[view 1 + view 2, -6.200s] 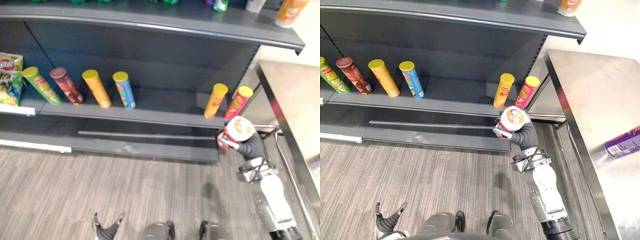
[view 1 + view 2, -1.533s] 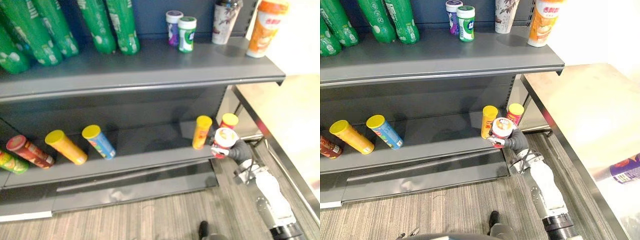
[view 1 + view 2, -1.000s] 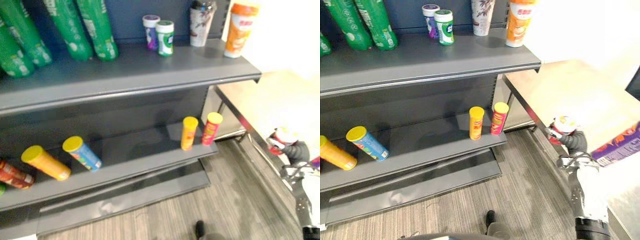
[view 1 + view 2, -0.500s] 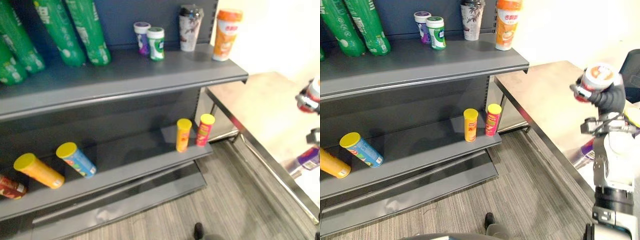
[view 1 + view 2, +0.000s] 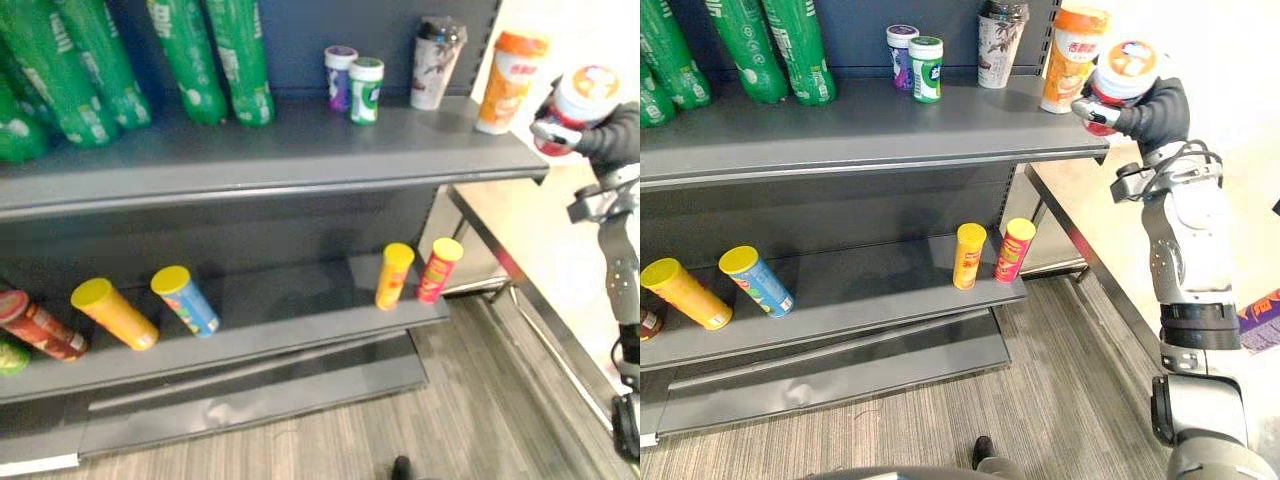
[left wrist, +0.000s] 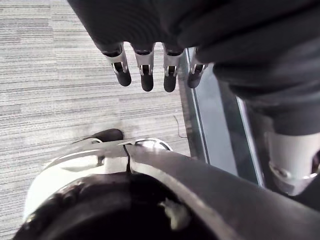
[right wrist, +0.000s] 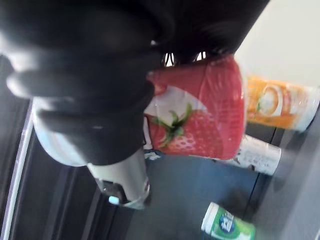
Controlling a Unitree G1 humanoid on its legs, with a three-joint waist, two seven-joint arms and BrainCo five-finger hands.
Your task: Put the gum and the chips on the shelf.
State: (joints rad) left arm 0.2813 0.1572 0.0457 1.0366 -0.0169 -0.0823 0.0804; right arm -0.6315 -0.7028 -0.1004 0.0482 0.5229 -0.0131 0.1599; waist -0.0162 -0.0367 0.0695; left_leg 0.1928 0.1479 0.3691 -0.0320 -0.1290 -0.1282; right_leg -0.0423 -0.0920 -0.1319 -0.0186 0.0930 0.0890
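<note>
Tub: red strawberry-print tub (image 5: pixel 1118 76) with a white lid, in the air, clasped in the right hand (image 5: pixel 1160 106).
Right hand: fingers curled round the tub's side.
Past the fingertips: orange cup (image 5: pixel 1071 56) just beside the tub, at the upper shelf's (image 5: pixel 890 130) right end; patterned cup (image 5: pixel 1000 36) and green gum tub (image 5: pixel 926 68) farther along.
Left hand (image 6: pixel 145 71): fingers loose, holding nothing, over striped floor (image 6: pixel 60 75).

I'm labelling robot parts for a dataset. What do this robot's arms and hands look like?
The right arm is silver-grey, with a black band at one joint. The right hand and its wrist wear a dark ribbed cover. The left hand has the same dark ribbed cover, and a row of silver fingers with dark tips.
</note>
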